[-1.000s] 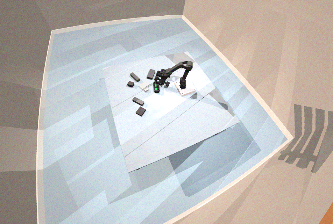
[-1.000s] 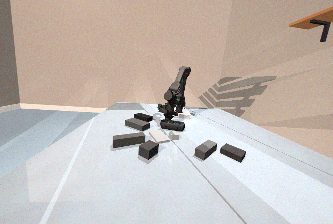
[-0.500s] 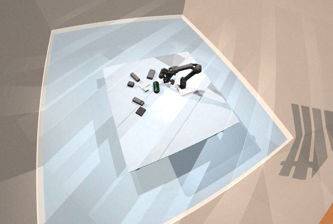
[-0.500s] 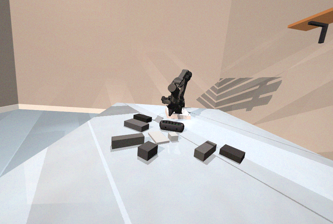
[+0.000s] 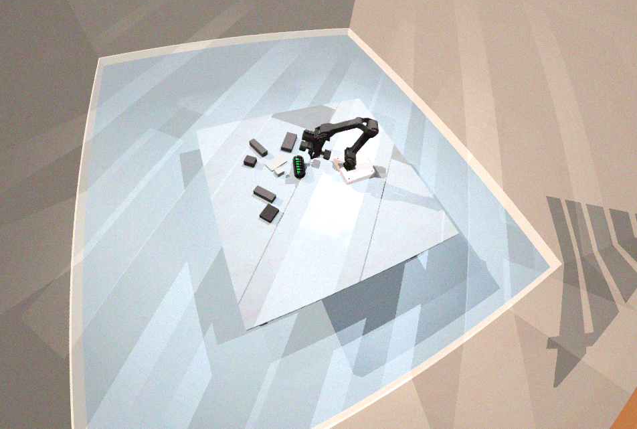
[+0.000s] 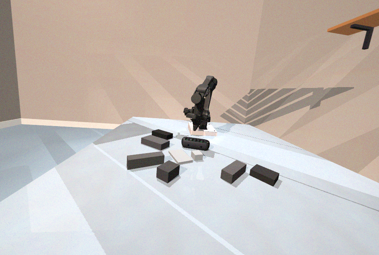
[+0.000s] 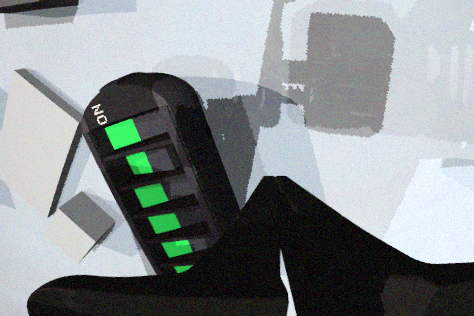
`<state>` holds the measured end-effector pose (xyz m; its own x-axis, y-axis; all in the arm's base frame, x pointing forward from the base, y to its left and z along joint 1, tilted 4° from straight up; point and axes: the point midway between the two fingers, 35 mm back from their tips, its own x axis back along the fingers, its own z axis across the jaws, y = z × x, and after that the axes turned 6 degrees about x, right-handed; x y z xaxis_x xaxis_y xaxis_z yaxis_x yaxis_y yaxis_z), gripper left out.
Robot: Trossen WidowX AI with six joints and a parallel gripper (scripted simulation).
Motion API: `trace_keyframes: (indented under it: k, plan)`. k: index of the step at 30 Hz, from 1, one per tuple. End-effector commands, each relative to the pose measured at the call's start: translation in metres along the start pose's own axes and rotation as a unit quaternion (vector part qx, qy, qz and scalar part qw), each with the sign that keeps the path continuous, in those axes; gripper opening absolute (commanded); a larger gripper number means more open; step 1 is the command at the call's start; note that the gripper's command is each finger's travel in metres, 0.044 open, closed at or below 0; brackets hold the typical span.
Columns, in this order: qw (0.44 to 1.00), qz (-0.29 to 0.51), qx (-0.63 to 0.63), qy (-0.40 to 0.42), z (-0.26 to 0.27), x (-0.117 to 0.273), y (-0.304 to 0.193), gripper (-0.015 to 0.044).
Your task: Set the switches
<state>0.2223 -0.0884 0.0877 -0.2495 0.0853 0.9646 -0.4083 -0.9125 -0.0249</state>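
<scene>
The dark grey controller unit (image 5: 299,166) (image 6: 195,143) (image 7: 156,167) sits on its base on the white bench (image 5: 329,229) (image 6: 214,215), switches up. In the wrist view a row of green rocker ends runs along its top from the "ON" mark; the lowest switch is partly hidden behind my finger. My gripper (image 5: 314,154) (image 6: 196,128) (image 7: 274,189) is shut and holds nothing. It hangs a little above the bench, just beside the unit on the arm's side, clear of the switches.
Several dark grey blocks (image 5: 258,146) (image 6: 145,159) lie around the unit, two more (image 6: 233,171) (image 6: 264,174) further off. A light flat plate (image 5: 276,162) (image 6: 180,155) (image 7: 33,141) and a small light cube (image 6: 196,154) (image 7: 80,223) lie close beside it. The arm's base plate (image 5: 360,173) (image 6: 211,132) stands behind.
</scene>
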Motion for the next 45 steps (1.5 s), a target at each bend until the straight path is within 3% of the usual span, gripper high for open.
trace_keyframes:
  k: [1, 18, 35, 45]
  plan:
    - [0.999, 0.008, 0.028, -0.024, 0.013, 0.001, -0.01, 0.0]
    - [0.986, 0.024, 0.106, -0.126, 0.075, -0.004, -0.052, 0.0]
    - [0.961, 0.027, 0.159, -0.227, 0.115, -0.034, -0.096, 0.0]
    - [0.959, 0.027, 0.161, -0.23, 0.118, -0.035, -0.098, 0.0]
